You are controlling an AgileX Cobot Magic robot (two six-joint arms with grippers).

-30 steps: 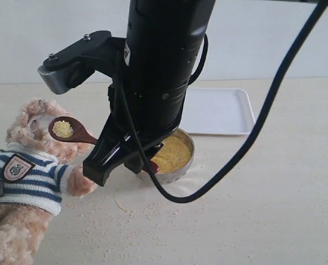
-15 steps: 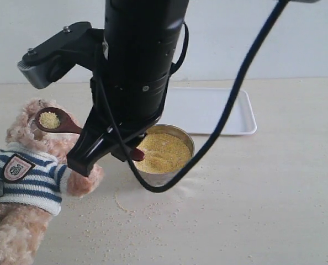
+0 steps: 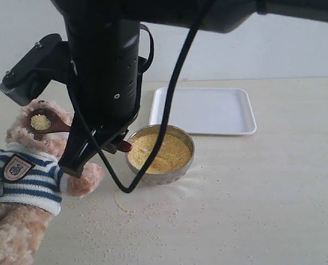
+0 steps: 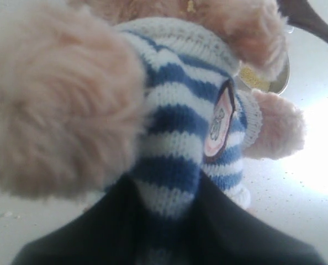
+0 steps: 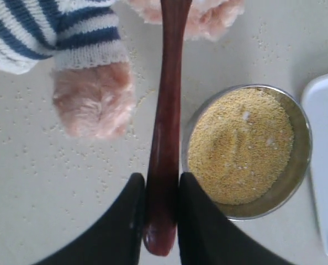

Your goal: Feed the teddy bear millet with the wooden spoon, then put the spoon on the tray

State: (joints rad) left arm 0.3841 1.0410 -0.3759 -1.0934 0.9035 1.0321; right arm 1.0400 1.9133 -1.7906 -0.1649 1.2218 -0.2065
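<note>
A pale table [image 3: 263, 193] runs back to a plain white wall [image 3: 274, 44].

The right gripper [image 5: 161, 185] has its two black fingers [image 5: 132, 221] pressed onto the slim handle of the spoon [image 5: 167, 110], close to the handle's rounded end, which pokes out a little past them. The spoon runs on from the grip, passing beside the bear's paw. In the exterior view its oval end sits level at the bear's face with a small load of millet in it; whether it touches the muzzle cannot be told. This arm reaches across to the left side of that view, and a black cable loops down off it in front of the bowl.

The left gripper [image 4: 164, 187] is closed on the bear [image 3: 26, 176]. Its dark fingers [image 4: 70, 243] sit on either side of the striped shirt, low on the body, and the knit bulges between them. The bear is upright at the left edge of the table, badge to the front.

Just beside the bear's paw stands the round steel bowl [image 3: 165, 176], heaped with millet [image 3: 158, 152]. Loose grains speckle the table in front of the bowl and the bear. The white tray [image 3: 208, 110] lies flat just behind the bowl, and the right wrist view shows a narrow gap between them.
</note>
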